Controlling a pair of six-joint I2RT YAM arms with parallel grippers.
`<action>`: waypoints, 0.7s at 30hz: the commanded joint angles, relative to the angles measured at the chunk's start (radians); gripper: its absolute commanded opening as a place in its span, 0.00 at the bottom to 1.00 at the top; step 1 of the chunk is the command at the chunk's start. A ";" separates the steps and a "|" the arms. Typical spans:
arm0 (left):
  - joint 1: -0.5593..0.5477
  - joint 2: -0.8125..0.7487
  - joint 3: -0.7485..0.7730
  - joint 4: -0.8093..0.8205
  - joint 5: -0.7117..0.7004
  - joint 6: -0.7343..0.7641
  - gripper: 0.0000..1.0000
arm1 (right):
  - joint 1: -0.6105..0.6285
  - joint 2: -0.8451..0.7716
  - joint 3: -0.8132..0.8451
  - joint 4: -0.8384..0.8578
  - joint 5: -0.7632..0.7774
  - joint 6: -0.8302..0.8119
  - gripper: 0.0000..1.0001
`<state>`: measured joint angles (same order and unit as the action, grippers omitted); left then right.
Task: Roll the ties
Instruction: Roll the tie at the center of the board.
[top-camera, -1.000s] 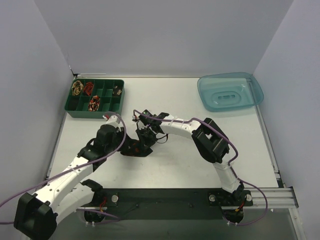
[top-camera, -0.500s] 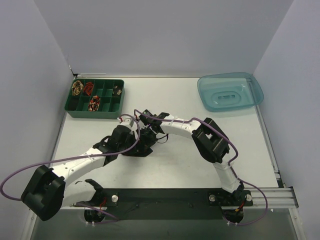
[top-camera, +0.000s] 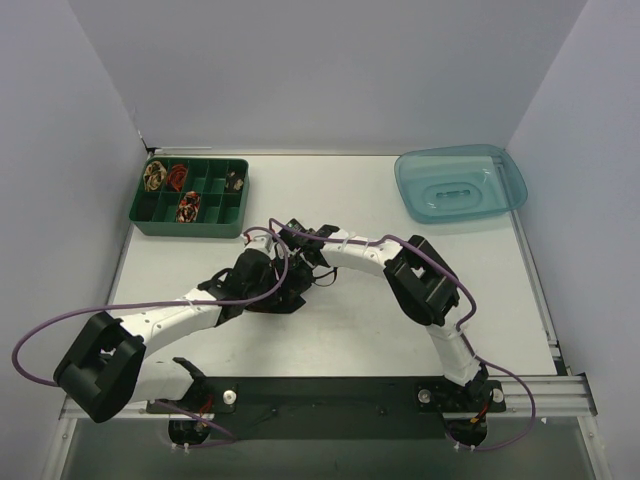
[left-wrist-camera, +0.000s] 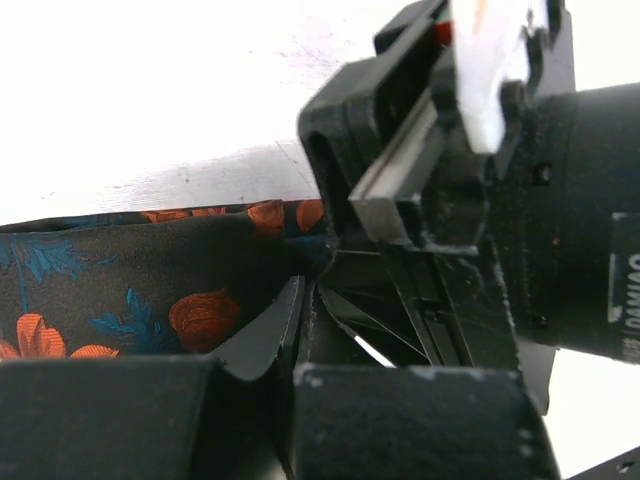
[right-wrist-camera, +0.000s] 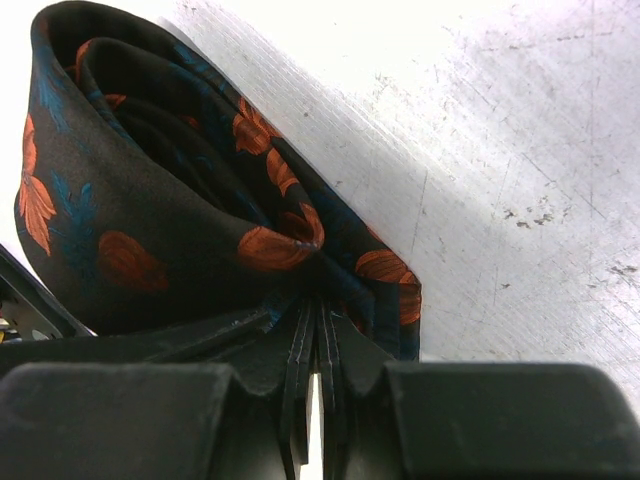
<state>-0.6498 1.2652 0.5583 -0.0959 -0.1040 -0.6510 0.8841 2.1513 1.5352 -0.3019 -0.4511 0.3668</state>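
Black fabric with orange flowers: your tie (right-wrist-camera: 150, 220) sits loosely looped mid-table, clamped by the right gripper (right-wrist-camera: 315, 330). The left gripper (left-wrist-camera: 303, 300) has its fingers together at the tie's edge. A green tray (top-camera: 190, 226) holds coiled ties (top-camera: 187, 207) far-left.

Pale lavender walls (top-camera: 330, 70) (three sides) around a scratched white table (top-camera: 350, 190)

- A robot lab cell: plain pale walls (top-camera: 330, 70) box in a white bench (top-camera: 340, 335) on three sides.
- Two arms (top-camera: 365, 255) with purple cables (top-camera: 60, 325) are bolted to a metal rail (top-camera: 540, 385) at its near edge.
- A green sorting tray (top-camera: 190, 227) and a blue tub (top-camera: 460, 205) stand at the back.
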 joint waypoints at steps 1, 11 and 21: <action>-0.005 0.002 0.031 0.022 -0.068 -0.036 0.00 | -0.004 0.030 -0.041 -0.066 0.083 -0.012 0.06; -0.004 -0.013 -0.001 -0.027 -0.140 -0.095 0.00 | -0.013 0.042 -0.046 -0.095 0.120 -0.019 0.04; -0.004 -0.004 -0.020 -0.028 -0.135 -0.105 0.00 | -0.056 0.039 -0.069 -0.126 0.146 -0.016 0.02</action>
<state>-0.6529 1.2655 0.5537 -0.1081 -0.2070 -0.7486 0.8673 2.1513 1.5303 -0.3019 -0.4538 0.3779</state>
